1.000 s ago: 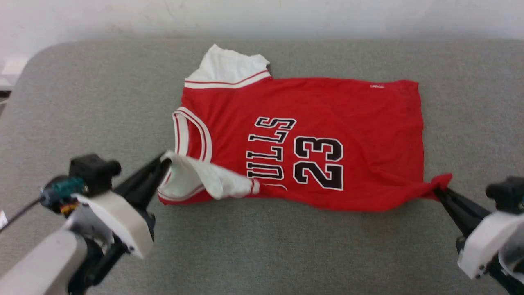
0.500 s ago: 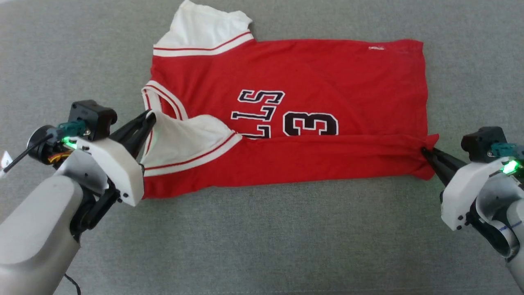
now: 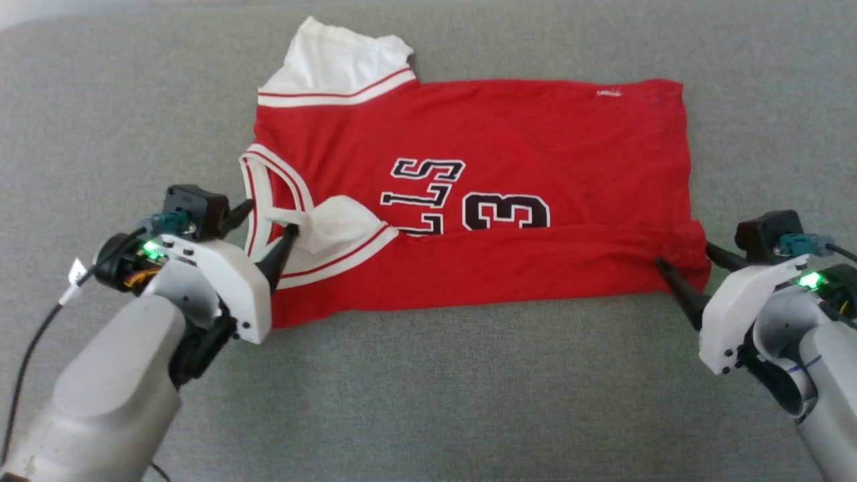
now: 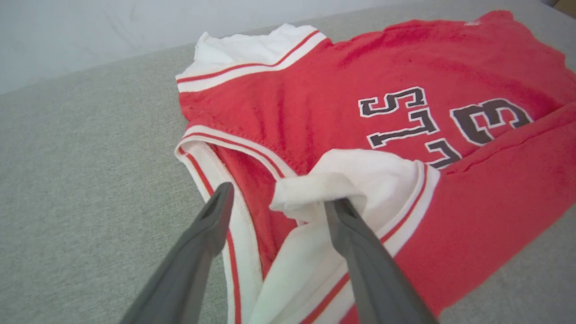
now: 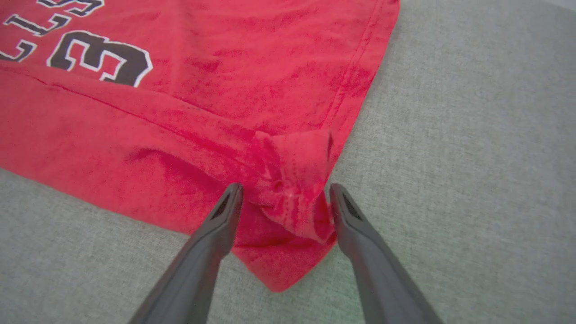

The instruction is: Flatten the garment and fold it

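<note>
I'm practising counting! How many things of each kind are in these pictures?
Red shirt: 1
Dark fingers: 4, two on the left gripper, two on the right gripper
Grey padded surface: 1
Total: 6

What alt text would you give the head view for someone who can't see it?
A red jersey T-shirt lies on a grey padded surface, its near edge folded over the lower chest lettering. The left gripper, jaws open, sits at the white sleeve; the right gripper, jaws open, straddles the bunched hem corner.
</note>
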You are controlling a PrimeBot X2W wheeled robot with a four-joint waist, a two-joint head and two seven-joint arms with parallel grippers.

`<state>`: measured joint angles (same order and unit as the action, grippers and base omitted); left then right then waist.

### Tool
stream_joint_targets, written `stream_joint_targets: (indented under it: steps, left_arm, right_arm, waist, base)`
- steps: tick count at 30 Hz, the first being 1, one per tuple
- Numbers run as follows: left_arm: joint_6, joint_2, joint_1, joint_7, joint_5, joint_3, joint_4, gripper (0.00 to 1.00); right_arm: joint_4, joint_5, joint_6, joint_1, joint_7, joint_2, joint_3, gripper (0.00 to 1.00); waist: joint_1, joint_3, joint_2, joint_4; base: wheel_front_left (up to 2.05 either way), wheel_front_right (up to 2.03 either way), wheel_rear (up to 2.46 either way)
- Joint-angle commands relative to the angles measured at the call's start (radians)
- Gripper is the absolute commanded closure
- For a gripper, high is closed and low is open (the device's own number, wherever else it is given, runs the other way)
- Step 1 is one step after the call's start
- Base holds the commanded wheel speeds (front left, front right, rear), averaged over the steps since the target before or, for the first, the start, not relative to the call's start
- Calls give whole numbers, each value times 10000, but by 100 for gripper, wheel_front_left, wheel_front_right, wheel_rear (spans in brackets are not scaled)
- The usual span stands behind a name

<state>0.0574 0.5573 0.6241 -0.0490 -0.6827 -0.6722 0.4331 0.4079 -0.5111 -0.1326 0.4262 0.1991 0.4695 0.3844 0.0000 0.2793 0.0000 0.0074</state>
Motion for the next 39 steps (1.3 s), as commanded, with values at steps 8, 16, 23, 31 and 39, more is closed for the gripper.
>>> stream_joint_targets:
  steps: [8, 16, 23, 31, 39]
  left_arm:
    - [-1430, -415, -1393, -397, -954, 415, -832, 0]
    - [-3410, 128, -2990, -1623, -1357, 674, -3023, 0]
    - [-4606, 567, -3446, -2059, -1250, 927, -3302, 0]
    - [-5167, 500, -3629, -2480, -1269, 826, -2764, 0]
    - [-4989, 156, -3592, -2098, -1307, 778, -2840, 100]
  right_arm:
    - [-686, 590, 19, -1303, 529, -1014, -1409, 0]
    - [-2965, 1714, 19, -2967, 1370, -2722, -3511, 0]
    - [-4760, 2425, 19, -3623, 2122, -3541, -3986, 0]
    - [-5529, 2644, 19, -3710, 2447, -3808, -4060, 0]
    - [-5439, 2541, 19, -3643, 2750, -3963, -4662, 0]
  waist:
    - [0, -1241, 0, 130]
    - [0, -1245, 0, -17]
    - [0, -651, 0, -433]
    - [0, -39, 0, -830]
    - [0, 11, 0, -663]
  base:
    - [0, 0, 0]
    - [0, 0, 0]
    - [0, 0, 0]
    - [0, 0, 0]
    - [0, 0, 0]
